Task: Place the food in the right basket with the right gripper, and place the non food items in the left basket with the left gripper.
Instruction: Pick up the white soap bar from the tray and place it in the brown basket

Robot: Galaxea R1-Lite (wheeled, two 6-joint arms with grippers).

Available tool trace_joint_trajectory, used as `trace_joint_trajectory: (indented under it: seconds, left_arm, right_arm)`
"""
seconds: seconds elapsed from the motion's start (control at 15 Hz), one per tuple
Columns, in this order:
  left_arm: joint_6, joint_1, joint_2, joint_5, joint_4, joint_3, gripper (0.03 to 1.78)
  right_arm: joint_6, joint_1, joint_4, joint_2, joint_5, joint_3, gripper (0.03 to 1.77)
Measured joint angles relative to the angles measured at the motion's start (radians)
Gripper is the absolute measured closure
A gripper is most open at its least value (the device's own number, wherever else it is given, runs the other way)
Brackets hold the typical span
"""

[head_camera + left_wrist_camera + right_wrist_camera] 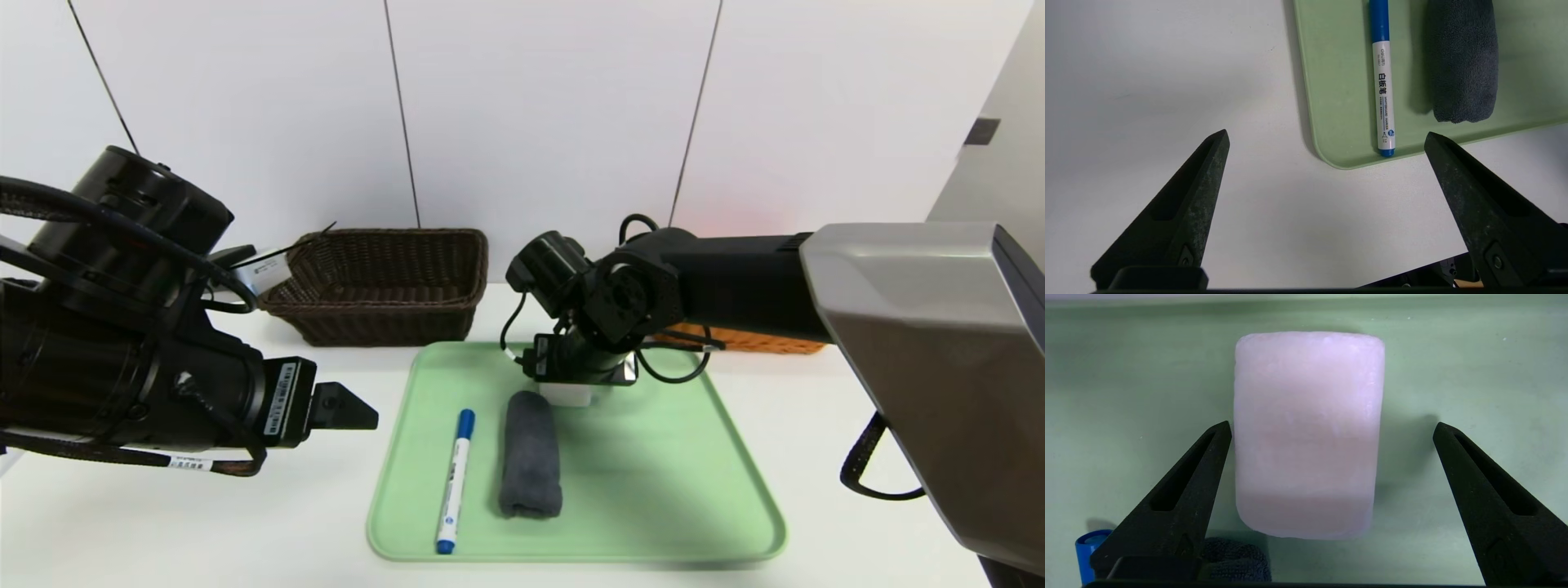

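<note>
Spread fingers flank white soap — green tray, white tabletop, panelled white wall beyond.

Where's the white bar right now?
In the head view, the white bar sits at the back of the green tray, just behind the grey towel; the right wrist view shows it between the right gripper's open jaws.

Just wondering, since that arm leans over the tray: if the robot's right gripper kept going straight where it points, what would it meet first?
Probably the tray: the right gripper points down with jaws open around the white bar, though depth is unclear.
</note>
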Motion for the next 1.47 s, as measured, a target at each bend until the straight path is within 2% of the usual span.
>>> trace_joint_trajectory:
  seconds: [0.33,0.4,0.6,0.67,0.73,1.2,1.47]
  left_arm:
    - [0.000,-0.005,0.004,0.000,0.000,0.000,0.12]
    - [-0.001,-0.005,0.005,0.000,-0.001,0.000,0.12]
    - [-0.001,-0.007,0.009,0.000,-0.003,0.000,0.12]
    - [-0.001,-0.007,0.010,0.000,-0.003,0.000,0.12]
    - [0.000,-0.007,0.010,0.000,-0.003,0.000,0.12]
    - [-0.001,-0.008,0.015,0.000,0.001,-0.001,0.12]
    - [-0.001,-0.006,0.018,0.001,0.001,0.000,0.12]
  right_arm:
    - [-0.006,0.007,-0.002,0.004,-0.007,-0.001,0.10]
    - [-0.006,0.007,-0.002,0.006,-0.009,-0.001,0.18]
    - [-0.010,0.009,-0.002,0.010,-0.008,-0.001,0.67]
    - [-0.011,0.010,-0.003,0.012,-0.009,-0.001,0.77]
    - [-0.012,0.010,-0.003,0.013,-0.009,0.000,0.81]
    - [-0.036,0.013,-0.031,-0.010,-0.010,0.000,0.82]
    - [-0.106,0.015,-0.112,-0.088,-0.007,0.000,0.83]
